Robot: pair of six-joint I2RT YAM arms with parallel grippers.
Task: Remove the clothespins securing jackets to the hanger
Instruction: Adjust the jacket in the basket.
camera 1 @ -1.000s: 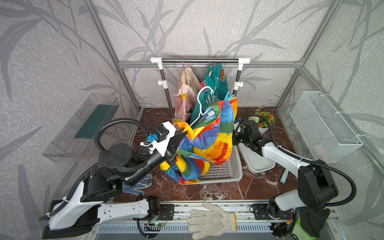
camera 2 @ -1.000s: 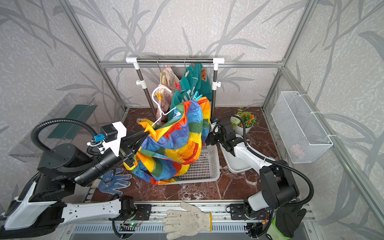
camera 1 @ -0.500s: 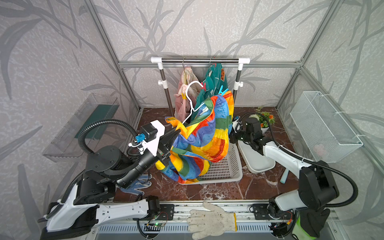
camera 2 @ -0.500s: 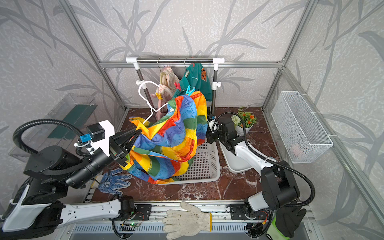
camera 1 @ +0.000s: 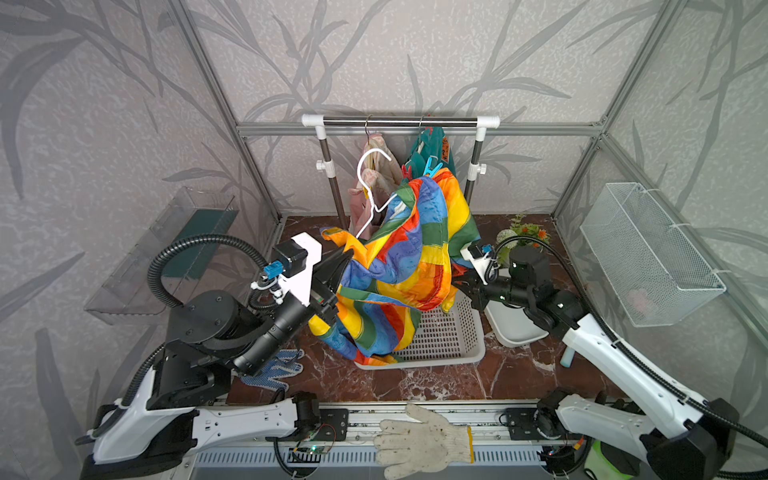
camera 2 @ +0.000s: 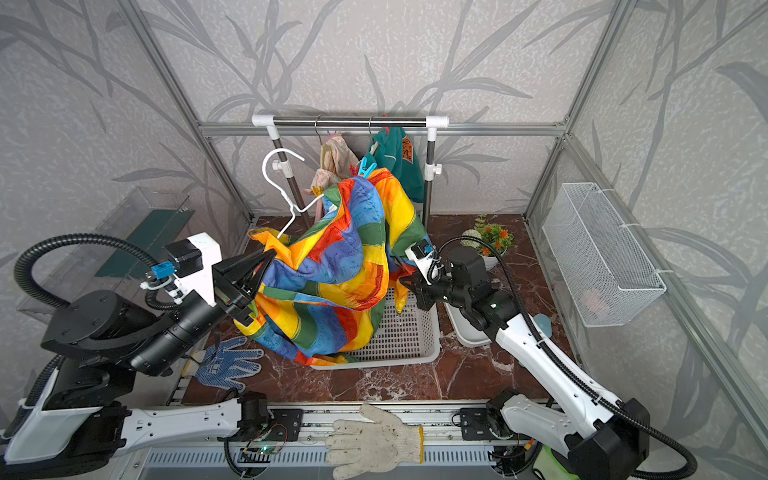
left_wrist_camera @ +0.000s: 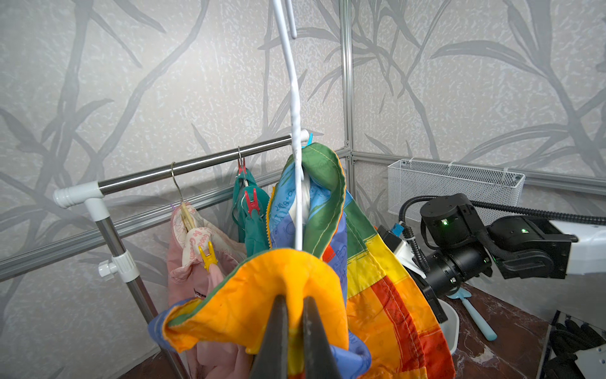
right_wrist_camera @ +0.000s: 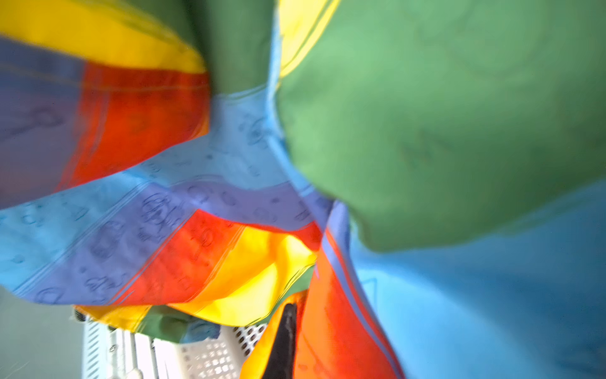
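Hem of rainbow jacket [left_wrist_camera: 259, 295] pinched in our left end effector [left_wrist_camera: 294, 315]; right end effector [right_wrist_camera: 288, 328] clamped on its far side.

Both arms have white lower links and black joint housings, with a ribbed black cable hose looping over each. The left arm [camera 1: 232, 328], lower left in both top views, carries a white wrist block with a blue connector. Its black tapered fingers [left_wrist_camera: 275, 341] show. The right arm [camera 1: 602, 353], lower right, shows green indicator lights.
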